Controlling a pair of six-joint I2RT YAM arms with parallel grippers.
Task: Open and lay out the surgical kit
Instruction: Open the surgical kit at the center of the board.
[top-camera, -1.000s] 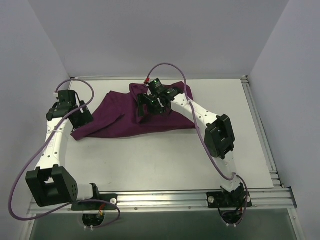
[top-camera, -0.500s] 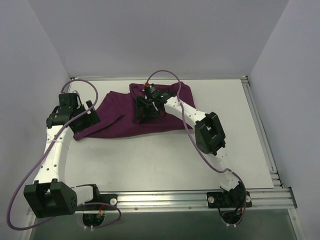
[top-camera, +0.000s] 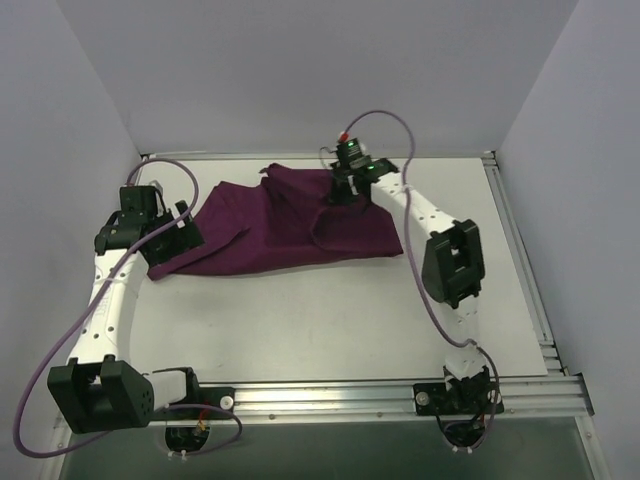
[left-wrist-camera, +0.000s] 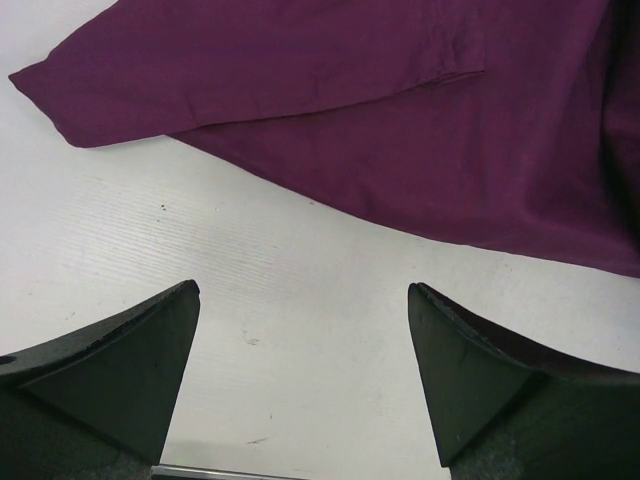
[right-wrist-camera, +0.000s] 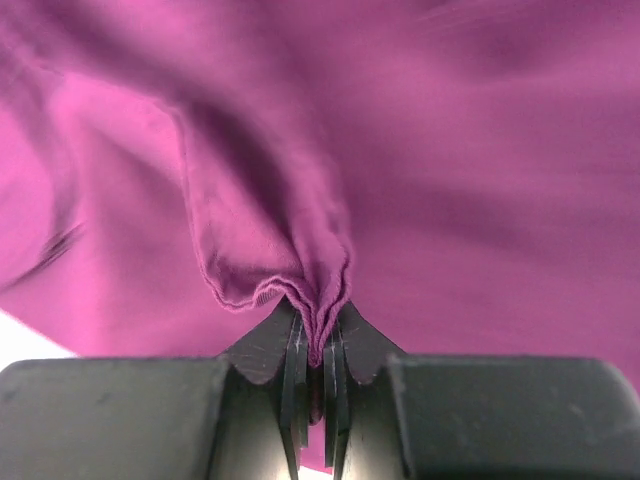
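Right gripper (right-wrist-camera: 318, 340) shifted back-right, now pinching fold of purple cloth wrap (top-camera: 270, 225); left gripper (left-wrist-camera: 303, 295) jaws apart above table (left-wrist-camera: 300, 240)

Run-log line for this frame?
right fingers: shut on purple cloth wrap fold | left fingers: open, above table by wrap corner

cloth wrap (top-camera: 280, 225): woven fabric noted, matt, creased | table (left-wrist-camera: 300, 290): white top recorded as matt, faintly grained | left fingers (left-wrist-camera: 110, 380): black, matt, finely rough | rail (top-camera: 330, 400): bare metal, dull sheen

white arms (top-camera: 108, 300), black joints (top-camera: 452, 262), purple cables (top-camera: 378, 111)
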